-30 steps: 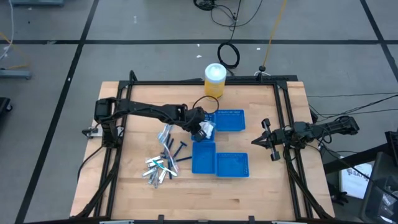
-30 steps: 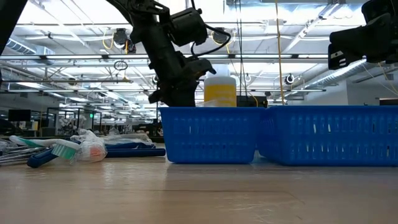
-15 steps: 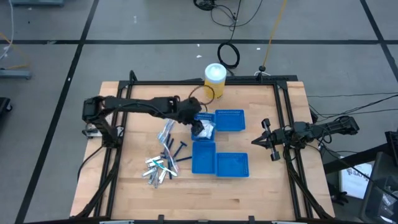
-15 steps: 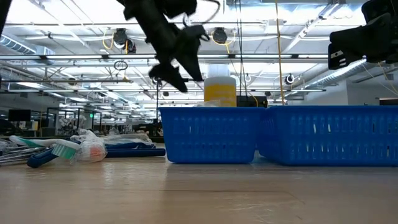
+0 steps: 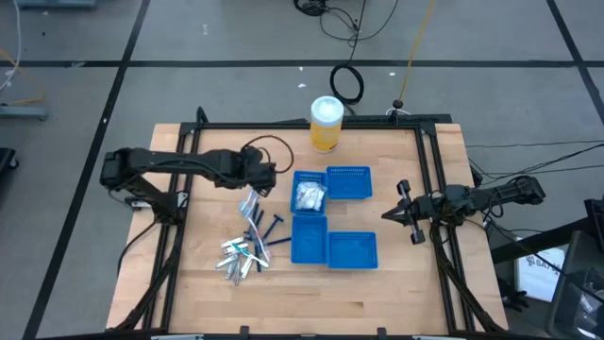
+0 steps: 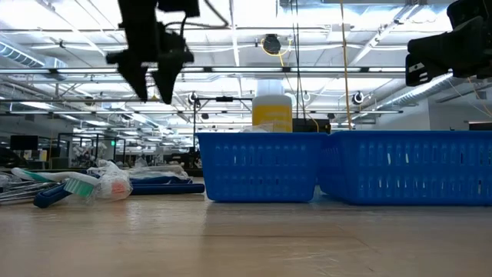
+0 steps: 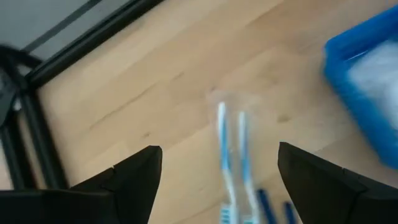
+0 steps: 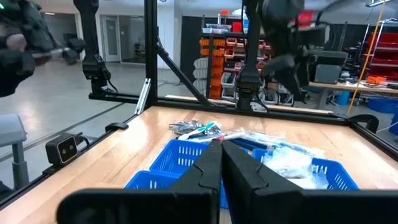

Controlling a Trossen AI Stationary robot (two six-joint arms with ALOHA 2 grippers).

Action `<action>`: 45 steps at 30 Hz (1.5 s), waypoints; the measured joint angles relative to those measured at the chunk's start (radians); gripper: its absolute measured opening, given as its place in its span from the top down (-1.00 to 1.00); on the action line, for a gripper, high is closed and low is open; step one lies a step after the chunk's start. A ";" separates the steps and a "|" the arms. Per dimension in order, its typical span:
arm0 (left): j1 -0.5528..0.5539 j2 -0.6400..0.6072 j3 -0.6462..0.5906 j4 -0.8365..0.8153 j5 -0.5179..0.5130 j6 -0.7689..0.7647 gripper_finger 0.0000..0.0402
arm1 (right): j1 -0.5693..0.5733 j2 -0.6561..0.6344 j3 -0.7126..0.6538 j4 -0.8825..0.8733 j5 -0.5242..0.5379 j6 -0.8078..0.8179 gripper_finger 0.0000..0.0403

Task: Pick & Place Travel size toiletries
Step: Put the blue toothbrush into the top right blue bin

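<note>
Wooden desk (image 5: 396, 283) fills the lower part of the high view, and nearest its front edge you have the loose pile of travel size toiletries (image 5: 243, 253), lower left of centre: silvery tubes, packets and dark blue sticks still waiting. Just above them lie the toothbrushes (image 7: 231, 155), which the left wrist view shows directly ahead of your left hand (image 5: 265, 176). That hand hangs released, fingers spread wide and holding nothing, left of the blue trays (image 5: 342, 247). One white packet (image 5: 308, 195) already sits in the upper left tray. The right hand (image 5: 394, 213) is clenched shut and parked at the right edge of the frame. Farthest back stands the yellow canister (image 5: 325, 124).

Your likely risk is in the next pick: the pile is tangled, so a descent there could pinch two items together or scatter the thin brushes off across the boards.
</note>
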 joint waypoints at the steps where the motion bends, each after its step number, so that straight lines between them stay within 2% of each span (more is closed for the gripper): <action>1: 0.004 0.000 -0.033 0.027 0.005 -0.005 -0.52 | 0.000 0.000 0.000 0.000 0.000 0.000 0.98; 9: 0.101 0.002 -0.300 0.408 0.176 0.118 -0.54 | 0.000 0.000 0.000 0.000 0.000 0.000 0.98; 15: 0.184 0.002 -0.419 0.519 0.244 0.114 -0.48 | 0.000 0.000 0.000 -0.001 0.000 0.000 0.98; 22: 0.236 0.001 -0.520 0.629 0.274 0.099 -0.44 | 0.000 0.000 0.000 -0.001 0.000 0.000 0.98; 28: 0.236 -0.002 -0.570 0.640 0.311 0.045 -0.44 | 0.000 0.000 0.000 0.000 0.000 0.000 0.98; 36: 0.237 -0.002 -0.591 0.591 0.258 0.037 -0.43 | 0.000 0.000 0.000 -0.001 0.000 0.000 0.98; 40: 0.257 -0.003 -0.591 0.516 0.254 0.026 -0.30 | 0.000 0.000 0.000 -0.001 0.000 0.000 0.98; 45: 0.287 -0.002 -0.591 0.497 0.276 -0.024 -0.04 | 0.000 0.000 0.000 -0.001 0.000 0.000 0.98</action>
